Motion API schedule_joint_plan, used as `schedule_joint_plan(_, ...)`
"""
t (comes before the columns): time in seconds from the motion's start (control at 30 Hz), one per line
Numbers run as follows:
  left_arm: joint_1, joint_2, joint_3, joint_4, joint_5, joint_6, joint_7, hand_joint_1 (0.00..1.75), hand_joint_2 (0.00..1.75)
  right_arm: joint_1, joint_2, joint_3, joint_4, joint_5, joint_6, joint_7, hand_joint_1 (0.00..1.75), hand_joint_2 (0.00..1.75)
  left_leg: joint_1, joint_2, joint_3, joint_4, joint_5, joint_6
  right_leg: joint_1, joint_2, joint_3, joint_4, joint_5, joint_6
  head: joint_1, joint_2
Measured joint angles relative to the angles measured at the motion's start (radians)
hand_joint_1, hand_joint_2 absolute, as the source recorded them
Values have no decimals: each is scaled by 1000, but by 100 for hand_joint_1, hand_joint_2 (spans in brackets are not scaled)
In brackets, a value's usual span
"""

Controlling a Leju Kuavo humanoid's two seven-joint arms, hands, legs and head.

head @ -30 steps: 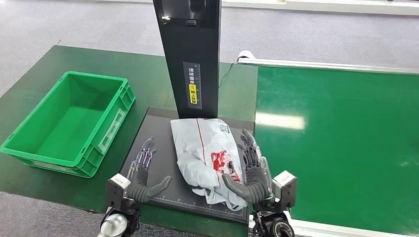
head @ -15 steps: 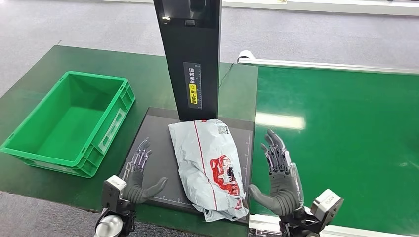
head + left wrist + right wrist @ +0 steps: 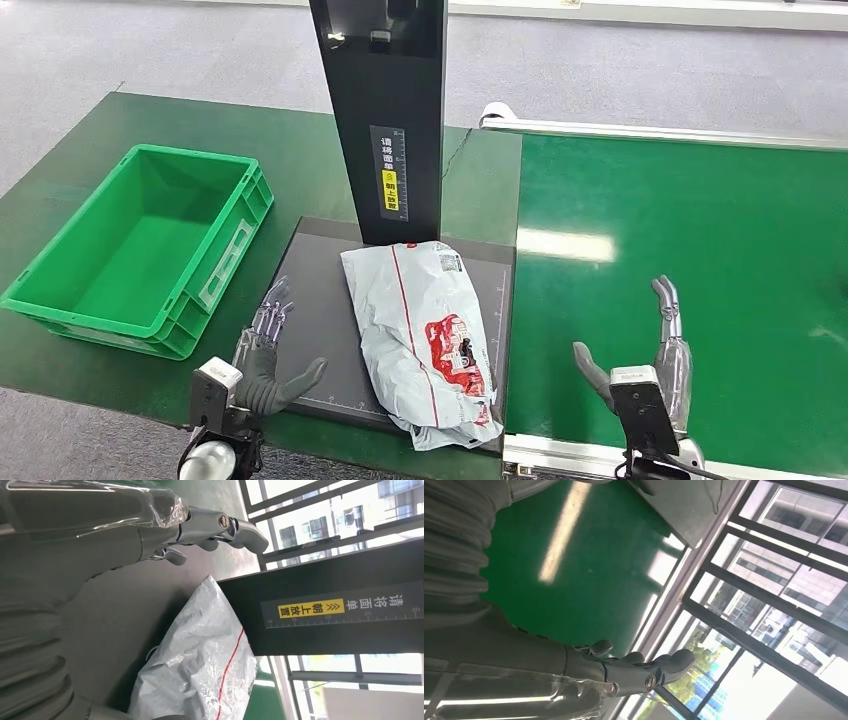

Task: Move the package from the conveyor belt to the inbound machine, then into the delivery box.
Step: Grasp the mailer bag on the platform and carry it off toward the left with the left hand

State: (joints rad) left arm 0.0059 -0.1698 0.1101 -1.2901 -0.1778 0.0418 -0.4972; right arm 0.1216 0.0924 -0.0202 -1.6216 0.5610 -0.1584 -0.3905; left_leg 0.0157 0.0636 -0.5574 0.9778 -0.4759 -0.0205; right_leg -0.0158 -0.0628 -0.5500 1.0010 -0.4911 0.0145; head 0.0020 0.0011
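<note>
Stretching along the right side lies the green conveyor belt (image 3: 690, 290), my right hand (image 3: 660, 360) above it near its front edge, fingers spread and empty. On the inbound machine (image 3: 330, 310) the grey package (image 3: 420, 330) rests against the black column, reaching the platform's front edge. My left hand (image 3: 262, 352) hovers open at the platform's front-left corner, beside the green delivery box (image 3: 60, 290).

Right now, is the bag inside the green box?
No, the grey package lies on the black machine plate, and the green box beside it holds nothing.
</note>
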Motion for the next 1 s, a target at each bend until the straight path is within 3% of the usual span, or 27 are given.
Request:
schedule_joint_plan(0.43,11,-15,-26,-3,-33,-26,12,0,175,-14,39,-70,153,-36,45,-24,0,175,0,0,0,0,0,0,0,0,0,0,0,0,0,0)
schedule_joint_plan(1.0,20,-21,-212,54,-136,-78,15,0,175,-22,53,-83,229,-38,45,-32,0,175,0,0,0,0,0,0,0,0,0,0,0,0,0,0)
